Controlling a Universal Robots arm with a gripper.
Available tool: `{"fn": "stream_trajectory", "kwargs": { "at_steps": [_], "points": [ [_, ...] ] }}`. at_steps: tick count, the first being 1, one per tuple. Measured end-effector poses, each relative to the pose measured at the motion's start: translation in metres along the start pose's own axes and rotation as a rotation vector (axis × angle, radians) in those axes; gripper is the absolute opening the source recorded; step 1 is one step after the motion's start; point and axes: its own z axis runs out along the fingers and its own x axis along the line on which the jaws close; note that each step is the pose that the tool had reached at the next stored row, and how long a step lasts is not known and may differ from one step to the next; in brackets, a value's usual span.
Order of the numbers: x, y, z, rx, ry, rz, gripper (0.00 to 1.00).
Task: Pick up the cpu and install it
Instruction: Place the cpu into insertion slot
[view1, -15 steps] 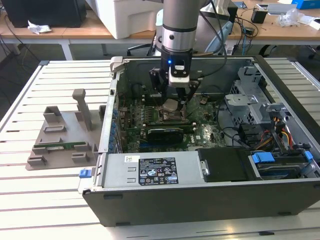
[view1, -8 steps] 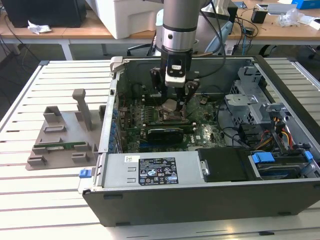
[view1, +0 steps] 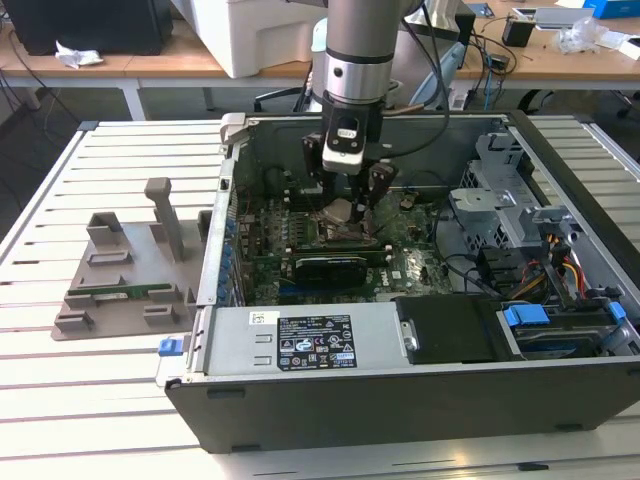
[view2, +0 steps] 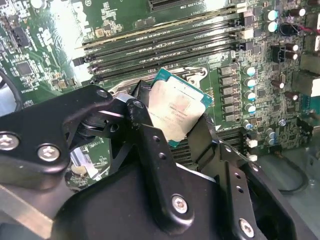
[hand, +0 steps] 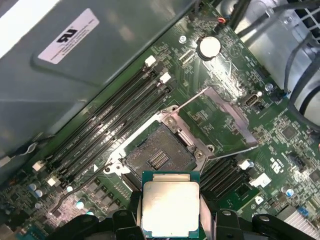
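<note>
Jaws clamp cpu (hand: 170, 209) edges, hovering clear above open socket (hand: 159, 155).

Open computer case (view1: 420, 400) lies on its side on the slatted tabletop (view1: 60, 400), taking up the middle and the exterior view's right part of it. The arm (view1: 358, 40) comes straight down into the case. Its gripper (view1: 345, 212) hangs low over the green circuit board (view1: 400, 262), fingers closed on a small silvery chip (view1: 340, 210). A power supply box (view1: 310, 342) sits along the case's near wall. A grey plastic holder (view1: 110, 270) stands toward the tabletop's edge at the exterior view's left, just beside the case, with a green memory stick (view1: 122, 292) lying in it.
</note>
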Motion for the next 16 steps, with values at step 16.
{"fn": "stream_trajectory", "kwargs": {
  "at_steps": [16],
  "points": [
    [0.0,0.0,0.0,0.0187,0.0059,0.21,0.55]
  ]
}}
